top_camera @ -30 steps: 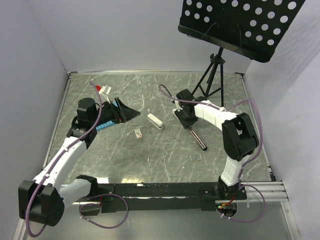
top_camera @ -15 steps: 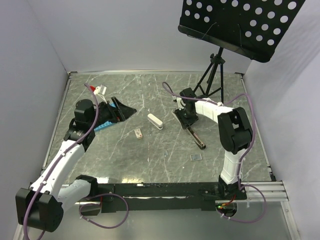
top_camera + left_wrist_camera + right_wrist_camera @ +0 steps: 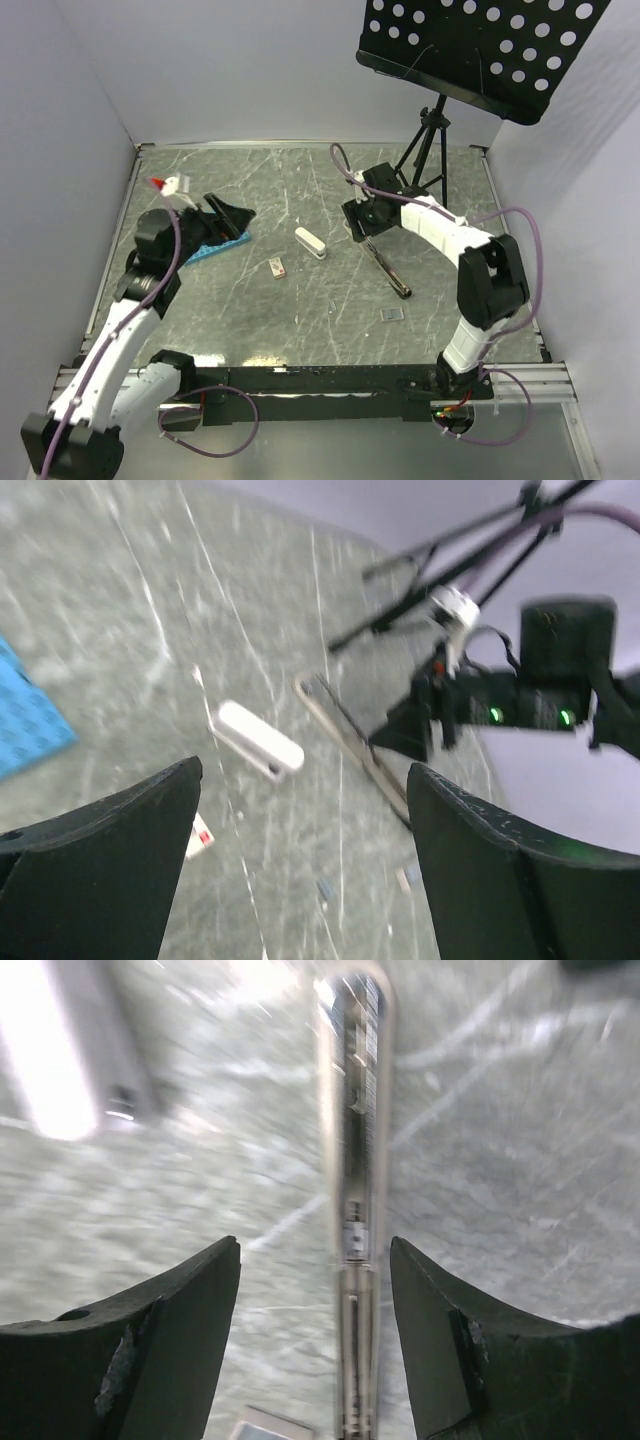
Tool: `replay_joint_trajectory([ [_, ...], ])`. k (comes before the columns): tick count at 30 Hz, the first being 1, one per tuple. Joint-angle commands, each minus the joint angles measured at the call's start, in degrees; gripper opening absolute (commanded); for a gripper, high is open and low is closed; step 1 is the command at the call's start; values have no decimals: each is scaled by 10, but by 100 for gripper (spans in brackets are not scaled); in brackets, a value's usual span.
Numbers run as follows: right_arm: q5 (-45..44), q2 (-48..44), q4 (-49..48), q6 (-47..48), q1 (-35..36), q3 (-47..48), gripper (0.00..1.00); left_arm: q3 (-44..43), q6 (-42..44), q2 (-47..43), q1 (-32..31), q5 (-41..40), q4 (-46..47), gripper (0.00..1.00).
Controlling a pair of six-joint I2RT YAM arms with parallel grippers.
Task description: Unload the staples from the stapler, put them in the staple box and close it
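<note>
Judging from how things lie, the unloading looks nearly done. The white stapler point(image 3: 311, 243) lies flat on the table point(image 3: 300, 335), out to the left of the right tool point(image 3: 361, 226) and between the two tools. A long silvery metal strip point(image 3: 388, 270), which I take for another stapler folded open, lies apart from it and runs from under the right tool towards the near edge. A tiny dark grey bit, probably the staples point(image 3: 393, 315), sits on the table just past the strip's near end, well apart from both tools.

The right tool hangs over the strip's far end with its jaws apart and gripping nothing; the strip shows in the gap beneath them. The left tool point(image 3: 230, 213) stands wide open and empty above a blue sheet point(image 3: 205, 250), well apart from the white stapler. What may be left is only checking that the open stapler's channel is bare.

Both wrist views are smeared, so I cannot tell whether any staples remain in the strip, nor whether the right tool's fingers touch it. A tan block point(image 3: 277, 266) lies just beside the white stapler.
</note>
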State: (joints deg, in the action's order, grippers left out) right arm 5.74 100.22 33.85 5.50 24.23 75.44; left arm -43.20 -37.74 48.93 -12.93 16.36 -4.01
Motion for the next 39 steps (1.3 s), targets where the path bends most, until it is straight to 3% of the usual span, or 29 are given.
replay_joint_trajectory([
  [1,16,-48,-52,-39,41,-1,70,0,13,-71,1,-118,8,88],
  [10,-40,36,-63,-53,129,48,72,-3,13,-71,1,-150,-4,88],
  [18,-10,123,-56,-53,137,102,73,0,12,-73,1,-150,-2,88],
  [21,-5,135,-57,-54,137,109,59,-2,13,-71,1,-151,-4,88],
  [22,-4,134,-61,-54,137,108,47,-2,13,-72,1,-151,-3,88],
  [27,1,111,-86,-53,137,89,36,0,16,-71,1,-138,3,87],
  [28,2,106,-91,-53,138,83,25,1,16,-71,1,-137,4,87],
  [30,2,90,-99,-54,138,72,12,2,17,-71,1,-137,5,87],
  [34,-5,52,-84,-88,138,63,1,5,18,-72,1,-130,8,86],
  [39,1,-23,-72,-140,138,49,0,5,15,-63,1,-119,13,86],
])
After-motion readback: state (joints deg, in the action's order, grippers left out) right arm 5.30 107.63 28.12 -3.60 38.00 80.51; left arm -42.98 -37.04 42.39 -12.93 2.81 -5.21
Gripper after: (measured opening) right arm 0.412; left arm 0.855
